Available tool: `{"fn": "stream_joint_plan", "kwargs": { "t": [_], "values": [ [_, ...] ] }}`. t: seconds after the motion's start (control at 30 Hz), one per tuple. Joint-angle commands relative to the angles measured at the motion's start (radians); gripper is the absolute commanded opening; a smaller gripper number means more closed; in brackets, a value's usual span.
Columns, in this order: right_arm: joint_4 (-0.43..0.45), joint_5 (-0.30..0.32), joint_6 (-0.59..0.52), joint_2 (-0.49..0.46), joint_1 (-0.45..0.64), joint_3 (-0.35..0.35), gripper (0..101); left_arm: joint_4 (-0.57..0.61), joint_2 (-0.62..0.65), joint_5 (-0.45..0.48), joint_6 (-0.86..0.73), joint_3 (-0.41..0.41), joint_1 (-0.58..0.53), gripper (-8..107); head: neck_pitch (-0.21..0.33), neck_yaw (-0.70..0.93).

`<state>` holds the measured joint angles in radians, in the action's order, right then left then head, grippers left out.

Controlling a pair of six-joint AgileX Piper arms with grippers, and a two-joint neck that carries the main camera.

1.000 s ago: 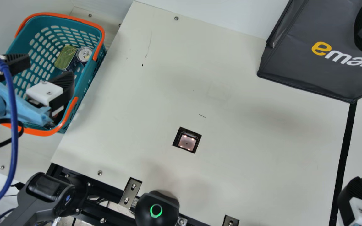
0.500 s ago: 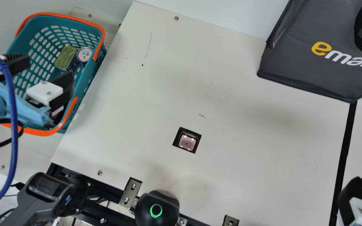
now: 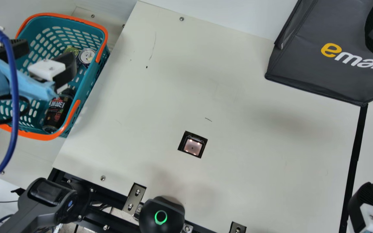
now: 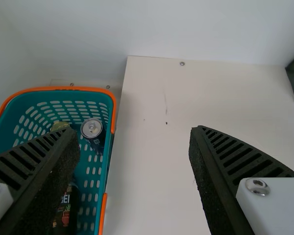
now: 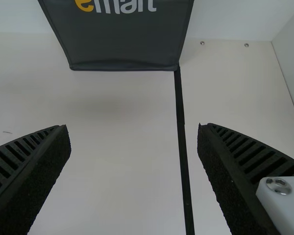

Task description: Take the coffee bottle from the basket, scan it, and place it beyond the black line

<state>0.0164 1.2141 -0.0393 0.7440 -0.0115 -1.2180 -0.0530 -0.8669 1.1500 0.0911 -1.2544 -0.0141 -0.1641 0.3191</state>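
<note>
The bottle point(image 3: 58, 111) is contained in the basket point(image 3: 44, 136); the left gripper point(image 3: 46, 55) and right gripper point(image 3: 365, 202) are spread wide, with nothing grasped

In the main view, the left gripper point(image 3: 50, 53) covers part of the basket point(image 3: 60, 17), the top end of the bottle point(image 3: 57, 111) and most of the green tin point(image 3: 72, 49). The bottle's finer print is too small to read. The bag point(image 3: 303, 64) runs off the top and right edges, the black line point(image 3: 356, 149) off the bottom. Only part of the right gripper point(image 3: 366, 204) shows at the right edge. In the left wrist view, the bottom edge crops the bottle.
</note>
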Motion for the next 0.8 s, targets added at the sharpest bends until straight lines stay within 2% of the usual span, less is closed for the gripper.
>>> {"fn": "stream_joint_plan", "kwargs": {
  "t": [0.0, 0.37, 0.77],
  "values": [
    [0.0, 0.0, 0.0, 0.0, 0.0, 0.0, 91, -0.011, -0.011, 0.001, 0.031, -0.004, 0.008, 90, 0.026, 0.002],
    [0.0, 0.001, 0.0, 0.0, 0.0, 0.0, 91, -0.009, -0.043, 0.05, 0.049, -0.036, 0.121, 90, 0.026, 0.002],
    [0.0, 0.001, 0.0, 0.0, 0.0, 0.0, 91, 0.112, -0.089, 0.04, -0.11, -0.029, 0.403, 90, 0.026, 0.002]
  ]
}}
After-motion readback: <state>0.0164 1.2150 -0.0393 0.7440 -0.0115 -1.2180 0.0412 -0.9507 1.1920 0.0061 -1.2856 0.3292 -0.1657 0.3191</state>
